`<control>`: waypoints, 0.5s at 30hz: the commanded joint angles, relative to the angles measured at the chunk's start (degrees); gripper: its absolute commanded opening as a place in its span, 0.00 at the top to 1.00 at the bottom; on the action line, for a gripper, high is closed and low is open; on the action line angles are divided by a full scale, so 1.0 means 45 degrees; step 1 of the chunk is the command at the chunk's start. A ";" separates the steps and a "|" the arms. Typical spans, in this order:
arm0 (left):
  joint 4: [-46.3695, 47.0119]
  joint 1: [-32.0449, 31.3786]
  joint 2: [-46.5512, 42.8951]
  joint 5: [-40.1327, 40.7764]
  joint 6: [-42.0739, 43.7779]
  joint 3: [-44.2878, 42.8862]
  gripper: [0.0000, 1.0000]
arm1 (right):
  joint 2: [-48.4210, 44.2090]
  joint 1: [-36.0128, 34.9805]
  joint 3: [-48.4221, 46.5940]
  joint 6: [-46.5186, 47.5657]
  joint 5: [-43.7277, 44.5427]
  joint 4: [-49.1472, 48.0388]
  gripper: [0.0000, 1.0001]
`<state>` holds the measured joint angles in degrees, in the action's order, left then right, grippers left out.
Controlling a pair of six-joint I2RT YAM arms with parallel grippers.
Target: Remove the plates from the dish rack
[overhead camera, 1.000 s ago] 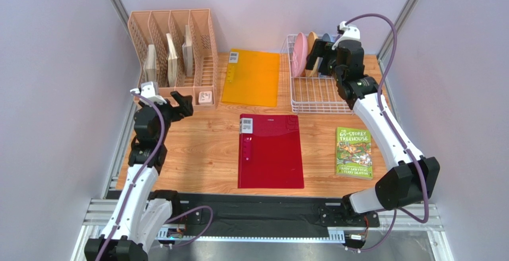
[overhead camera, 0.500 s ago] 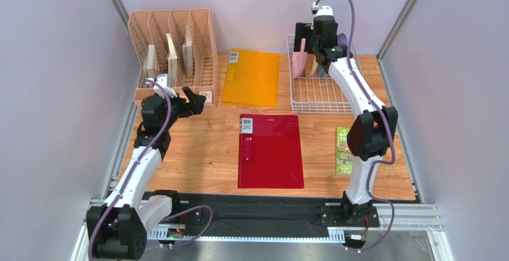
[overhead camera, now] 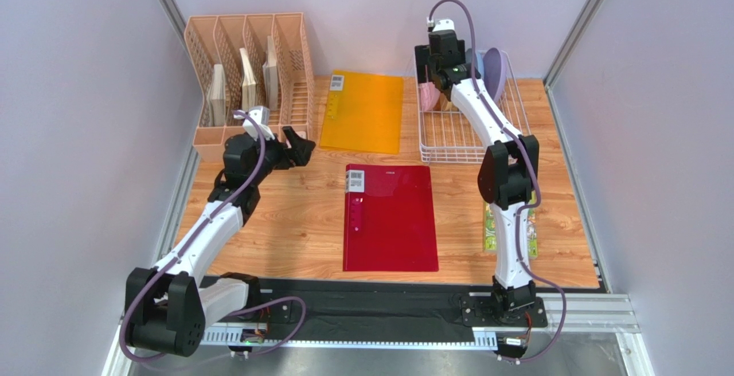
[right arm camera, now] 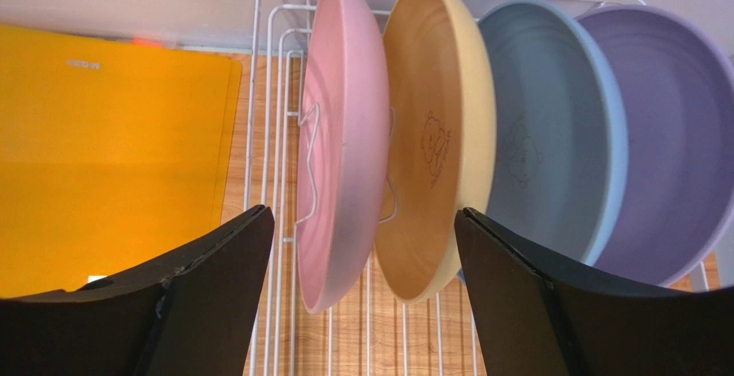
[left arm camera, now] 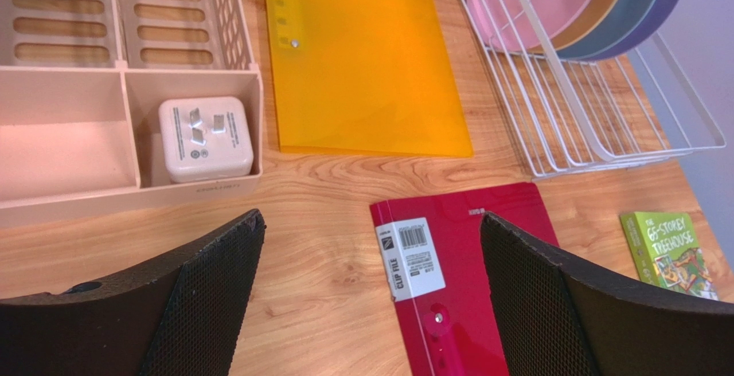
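Note:
Four plates stand on edge at the back of the white wire dish rack [right arm camera: 274,92]: pink [right arm camera: 340,144], yellow [right arm camera: 439,135], light blue [right arm camera: 551,127], lavender [right arm camera: 663,135]. My right gripper [right arm camera: 362,214] is open and empty just above them, its jaws straddling the rims of the pink and yellow plates without touching. In the top view the right gripper [overhead camera: 428,68] hangs over the rack [overhead camera: 461,139] at its back left. My left gripper [overhead camera: 295,146] is open and empty over the table beside the peach organizer; it also shows in the left wrist view [left arm camera: 370,219].
A red clip file [overhead camera: 389,217] lies mid-table and an orange folder [overhead camera: 362,109] behind it. The peach file organizer [overhead camera: 250,75] holds a white charger [left arm camera: 207,139] in its front tray. A green book [left arm camera: 668,251] lies right of the red file, partly hidden by the right arm.
My right arm has swung left and back, bringing the open gripper over the plates' left end. My left gripper has moved right.

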<state>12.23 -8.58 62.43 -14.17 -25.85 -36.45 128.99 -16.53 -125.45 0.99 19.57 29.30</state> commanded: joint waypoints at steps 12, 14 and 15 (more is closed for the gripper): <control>0.0407 -0.0144 0.0130 0.0825 0.0177 -0.0124 0.00 | 0.0536 -0.0778 -0.0386 0.1146 0.2993 -0.1059 0.26; 0.0388 -0.0144 0.0071 0.0903 0.0216 -0.0085 0.00 | 0.0205 -0.0915 0.0042 0.1321 0.3559 -0.1334 0.24; 0.0388 -0.0144 0.0090 0.0962 0.0216 -0.0065 0.00 | -0.0164 -0.0973 0.0258 0.1438 0.3677 -0.1780 0.24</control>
<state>12.23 -9.02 63.86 -11.20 -25.61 -36.45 133.03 -19.38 -126.87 4.34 29.41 27.92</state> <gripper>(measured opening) 0.993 0.753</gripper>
